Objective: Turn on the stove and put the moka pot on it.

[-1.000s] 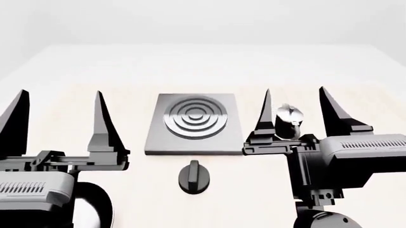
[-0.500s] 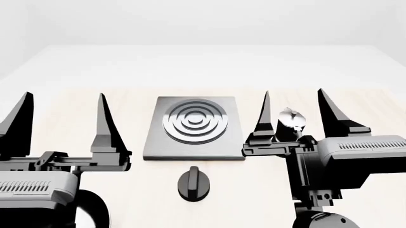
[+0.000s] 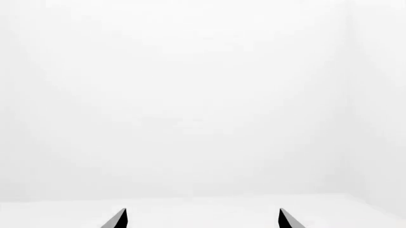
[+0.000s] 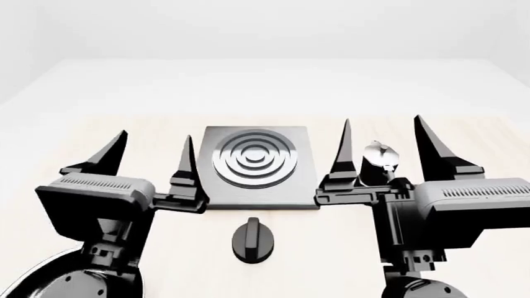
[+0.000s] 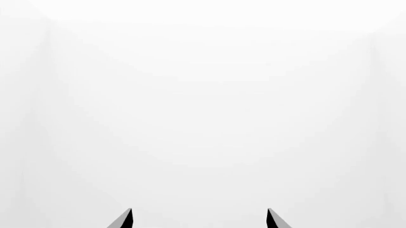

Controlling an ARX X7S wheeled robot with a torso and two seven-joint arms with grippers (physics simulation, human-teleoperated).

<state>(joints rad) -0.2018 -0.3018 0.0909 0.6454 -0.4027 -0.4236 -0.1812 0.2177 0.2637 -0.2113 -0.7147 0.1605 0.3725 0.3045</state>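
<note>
Stove knob untouched, neither step begun

Left tool (image 4: 149, 158) open, empty, beside stove (image 4: 254, 166). Knob (image 4: 252, 239) on counter (image 4: 248, 93), just in front. Moka pot (image 4: 378, 162) stands behind the open right tool (image 4: 381, 149). Next: reach knob, turn.

Pale wood-grain table (image 4: 66, 149) spans the middle and lower frame of the head view. Lying directly on it: stove (image 4: 291, 186) plate at centre frame, burner rings uppermost; black knob (image 4: 253, 239) just below it, apart from the plate; moka pot (image 4: 378, 162) upright, right of centre; frying pan (image 4: 58, 287) at lower left, partly hidden.
</note>
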